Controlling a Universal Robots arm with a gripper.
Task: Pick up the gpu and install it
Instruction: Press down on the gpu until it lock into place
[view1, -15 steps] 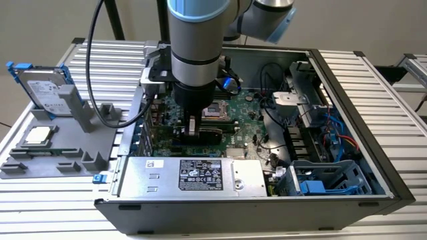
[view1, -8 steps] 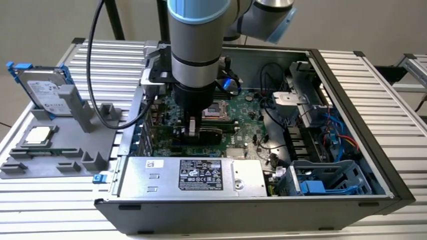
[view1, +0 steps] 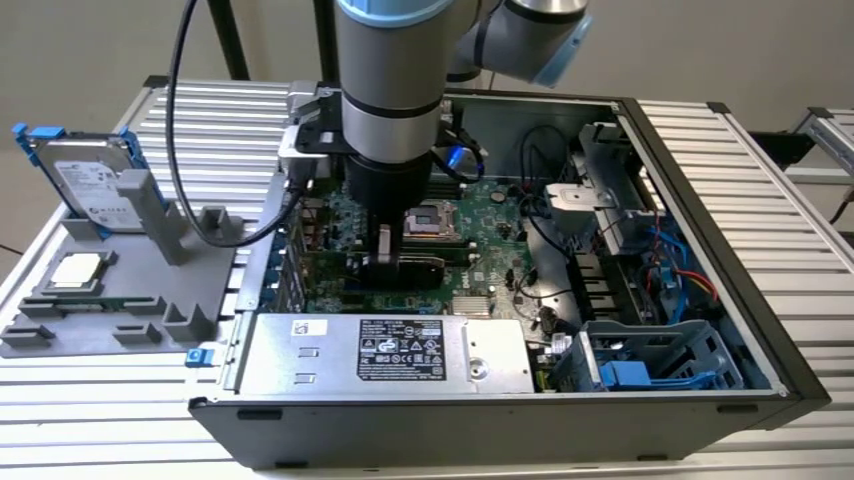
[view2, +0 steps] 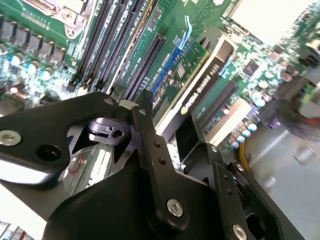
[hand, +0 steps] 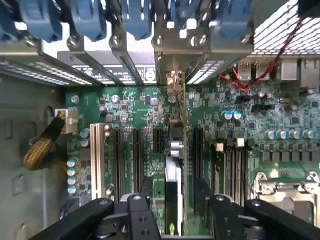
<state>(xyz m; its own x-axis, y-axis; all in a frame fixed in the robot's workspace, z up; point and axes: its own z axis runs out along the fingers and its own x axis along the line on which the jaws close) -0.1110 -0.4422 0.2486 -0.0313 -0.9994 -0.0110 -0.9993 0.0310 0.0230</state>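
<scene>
Already the gpu stands edge-on in a motherboard slot, seemingly seated; the open gripper straddles it.

You are looking at a robotics lab bench set up for computer assembly. A grey and pale blue industrial robot arm reaches into an open dark metal desktop computer case lying on its side, its green motherboard exposed. The case rests on a ribbed aluminium slat table. Beside it, a grey moulded parts fixture holds a silver hard drive in a blue frame and a square silver processor chip. A plain beige wall stands behind.
</scene>
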